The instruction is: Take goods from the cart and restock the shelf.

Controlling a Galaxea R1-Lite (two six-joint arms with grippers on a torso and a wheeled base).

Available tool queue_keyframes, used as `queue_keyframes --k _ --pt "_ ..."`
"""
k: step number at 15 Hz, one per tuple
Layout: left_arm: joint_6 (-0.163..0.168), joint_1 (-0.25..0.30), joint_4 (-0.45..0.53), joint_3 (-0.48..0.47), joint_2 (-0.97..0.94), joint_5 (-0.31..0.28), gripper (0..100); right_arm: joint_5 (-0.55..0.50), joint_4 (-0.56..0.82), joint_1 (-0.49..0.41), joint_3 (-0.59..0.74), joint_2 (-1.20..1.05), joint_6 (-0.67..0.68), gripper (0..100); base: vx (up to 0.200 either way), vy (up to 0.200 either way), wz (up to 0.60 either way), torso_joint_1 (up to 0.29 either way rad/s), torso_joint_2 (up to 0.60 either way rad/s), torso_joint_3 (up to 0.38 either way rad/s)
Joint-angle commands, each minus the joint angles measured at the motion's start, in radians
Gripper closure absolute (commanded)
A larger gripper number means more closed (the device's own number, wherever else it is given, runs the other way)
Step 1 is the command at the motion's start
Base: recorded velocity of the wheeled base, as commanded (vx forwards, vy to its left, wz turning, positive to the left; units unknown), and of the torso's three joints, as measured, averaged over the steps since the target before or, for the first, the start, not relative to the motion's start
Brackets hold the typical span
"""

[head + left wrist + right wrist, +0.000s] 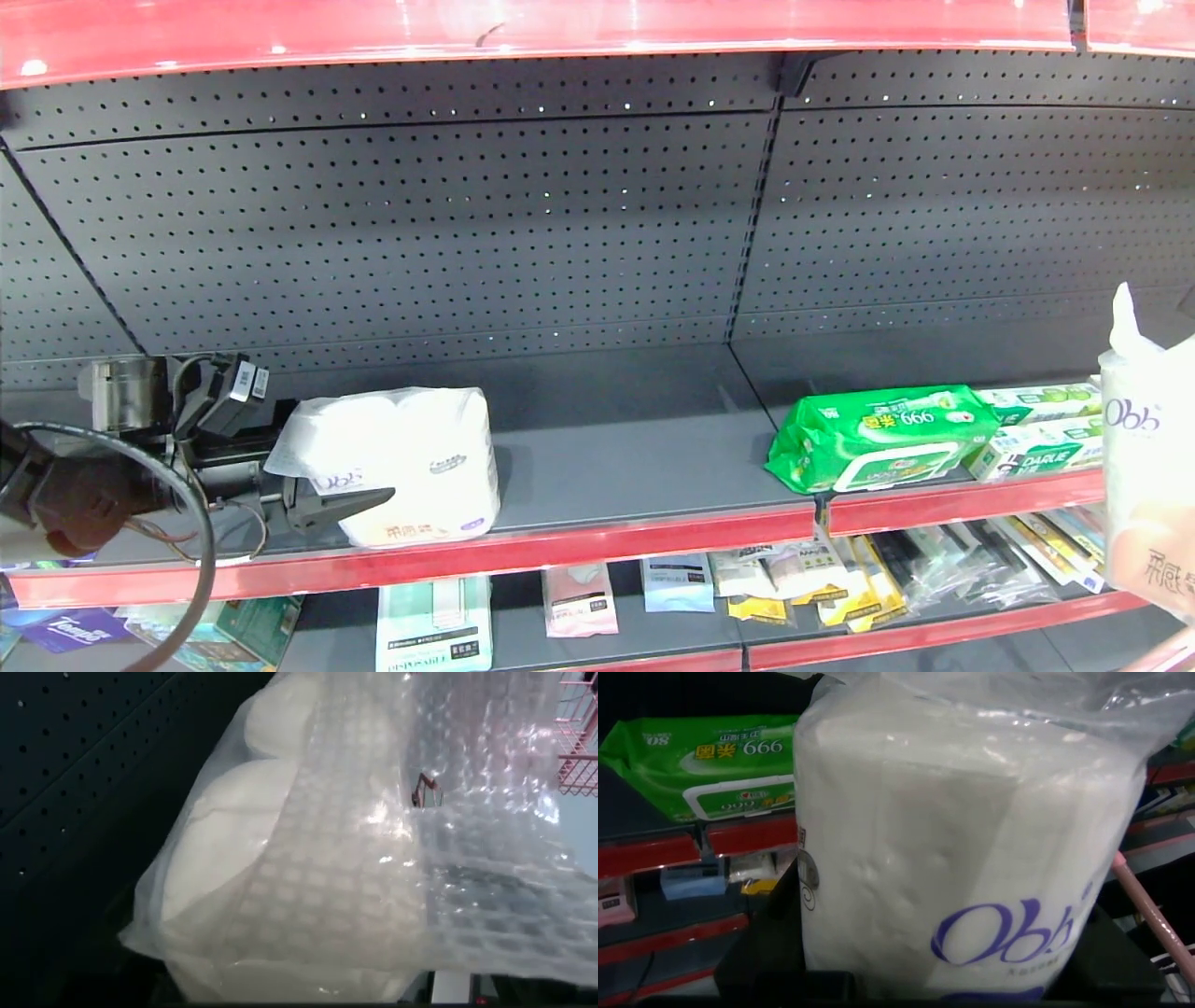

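Head view shows left jaws open beside tissue pack (411, 457).

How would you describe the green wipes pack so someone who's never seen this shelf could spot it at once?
Find the grey shelf with the red front edge below the pegboard panel. In its right section, near the front, lies a wet-wipes pack. It is the only soft bright-green pouch with a white flip lid, left of the stacked toothpaste boxes.

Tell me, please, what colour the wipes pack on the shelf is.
The wipes pack is bright green with a white flap, clearest in the head view.
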Motion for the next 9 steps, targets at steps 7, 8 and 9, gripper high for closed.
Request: queue_keyframes --k 7,8,9 --pt "-0.118 0.056 -0.003 0.004 -0.202 -0.008 0 0.003 0.000 0.000 0.002 0.004 0.000 100 0.000 0.000 0.00 0.000 0.00 0.000" --pt "-0.145 0.079 -0.002 0.007 -0.226 -0.008 0 0.003 0.002 0.001 0.003 0.004 0.000 100 0.000 0.000 0.00 0.000 0.00 0.000" --pt "-0.184 0.100 -0.002 0.009 -0.252 -0.006 0 0.005 0.002 0.001 0.005 0.005 0.000 100 0.000 0.000 0.00 0.000 0.00 0.000"
